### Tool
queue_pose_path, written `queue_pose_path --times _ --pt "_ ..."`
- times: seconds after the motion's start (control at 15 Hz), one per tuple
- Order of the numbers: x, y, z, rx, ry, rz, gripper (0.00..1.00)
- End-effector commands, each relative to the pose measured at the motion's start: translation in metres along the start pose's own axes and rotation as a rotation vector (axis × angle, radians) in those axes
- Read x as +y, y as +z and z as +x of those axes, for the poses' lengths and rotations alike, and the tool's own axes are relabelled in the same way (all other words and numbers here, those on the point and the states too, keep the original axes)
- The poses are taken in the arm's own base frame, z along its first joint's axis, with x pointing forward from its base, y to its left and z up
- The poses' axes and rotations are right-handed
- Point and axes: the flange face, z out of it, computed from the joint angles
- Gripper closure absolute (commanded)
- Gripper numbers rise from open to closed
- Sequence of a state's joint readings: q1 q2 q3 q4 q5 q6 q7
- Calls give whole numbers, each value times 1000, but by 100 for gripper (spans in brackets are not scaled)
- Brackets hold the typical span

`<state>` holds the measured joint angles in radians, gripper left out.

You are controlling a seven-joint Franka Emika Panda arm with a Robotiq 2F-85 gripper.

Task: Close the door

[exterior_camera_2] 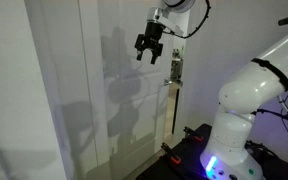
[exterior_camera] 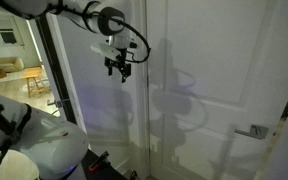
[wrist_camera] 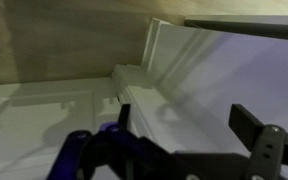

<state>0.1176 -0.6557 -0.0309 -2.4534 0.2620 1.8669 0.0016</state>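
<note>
The tall white door [exterior_camera: 199,90] with recessed panels fills the middle of an exterior view; its silver lever handle [exterior_camera: 254,131] sits low at the right. The door also shows in the other exterior view [exterior_camera_2: 94,90], with a metal plate [exterior_camera_2: 176,68] at its edge. My gripper [exterior_camera: 118,67] hangs open and empty well clear of the door's upper panel, also seen in an exterior view [exterior_camera_2: 148,52]. In the wrist view the open jaws [wrist_camera: 184,125] frame the white panel moulding [wrist_camera: 149,95]. The fingers do not touch the door.
A dark-framed glass doorway [exterior_camera: 46,60] with a lit room behind stands beside the door. My white arm base [exterior_camera_2: 219,161] stands near the door's edge, with a dark stand and red clamps [exterior_camera_2: 179,150] on its edge.
</note>
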Motion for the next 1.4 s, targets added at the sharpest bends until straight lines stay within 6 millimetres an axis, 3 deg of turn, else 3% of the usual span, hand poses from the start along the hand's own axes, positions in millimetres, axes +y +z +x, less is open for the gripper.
queue_pose_path --times 0.0,0.4,0.87,1.33 --pt "0 -1 0 -1 0 0 0" --pt "12 -2 6 43 27 -68 0" --pt "76 -10 34 172 235 -161 0" --pt "137 -5 57 276 450 -223 0"
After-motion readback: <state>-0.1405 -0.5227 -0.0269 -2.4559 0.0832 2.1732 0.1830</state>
